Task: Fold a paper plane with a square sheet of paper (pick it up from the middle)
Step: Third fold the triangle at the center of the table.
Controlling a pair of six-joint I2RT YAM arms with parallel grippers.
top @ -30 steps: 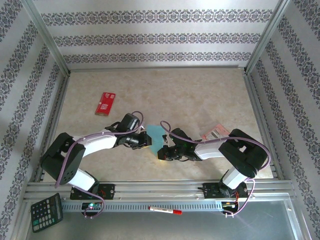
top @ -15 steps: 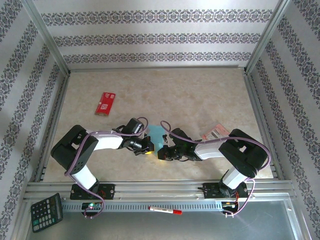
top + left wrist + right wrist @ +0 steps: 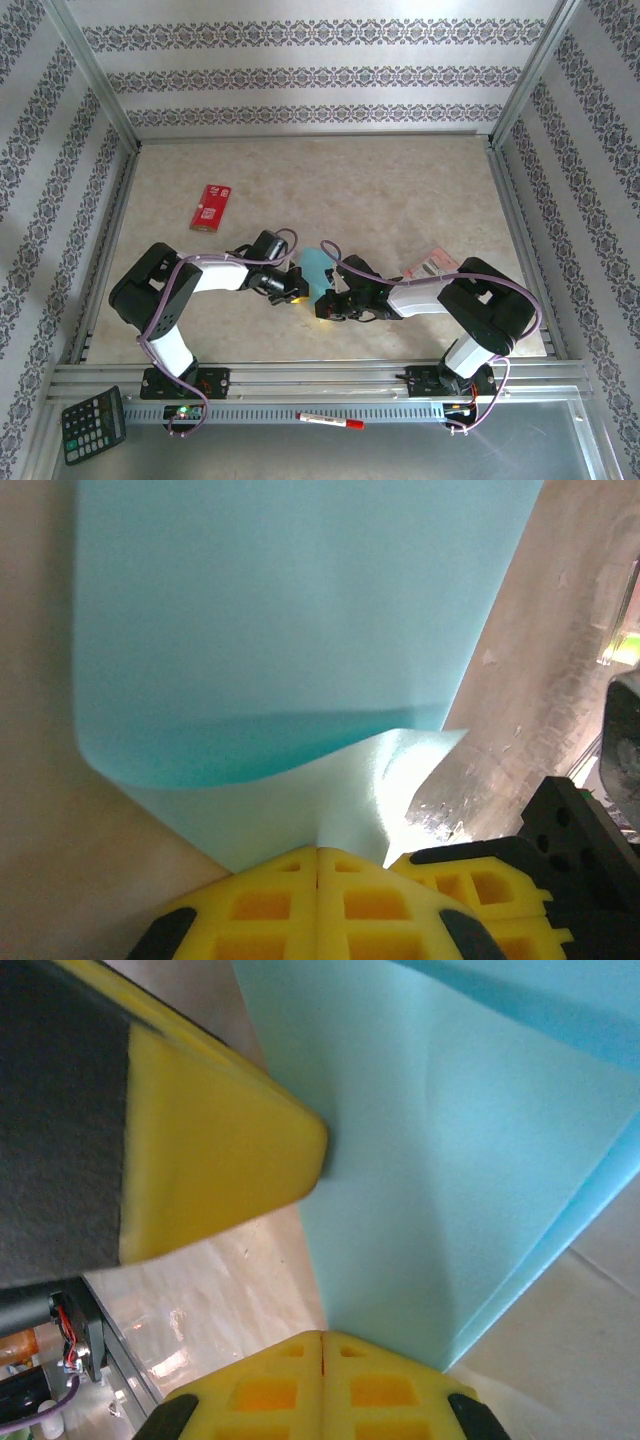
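1. The left fingers (image 3: 318,865), yellow pads with square pockets, are clenched tip to tip on a lifted corner of the sheet of paper (image 3: 300,630). The corner curls up off the table into their seam.
2. The right fingers (image 3: 322,1350) are likewise clenched, nipping the light teal sheet of paper (image 3: 450,1160) at its near edge. One yellow pad of the left fingers (image 3: 215,1150) presses against the sheet from the side.
3. In the right wrist view the sheet shows overlapping layers, one edge running slantwise across another.
4. From above, the left fingers (image 3: 295,289) and the right fingers (image 3: 324,312) meet at the sheet of paper (image 3: 313,267), which sits at the middle of the table's near half, between the two arms.
5. The table (image 3: 400,190) has a pale beige, marbled, slightly glossy top, which catches light beside the sheet.
6. A red packet (image 3: 211,206) lies flat to the left and farther back, well apart from the sheet. A small pink packet (image 3: 430,264) lies to the right, just behind the right arm.
7. Metal rails (image 3: 320,378) run along the near edge. In front of them lie a calculator (image 3: 93,424) at the left and a marker pen (image 3: 330,420) near the middle.
8. Walls (image 3: 320,75) papered in white with bands of dark floral pattern close in the table on three sides, with slanting metal posts (image 3: 95,75) at the corners.
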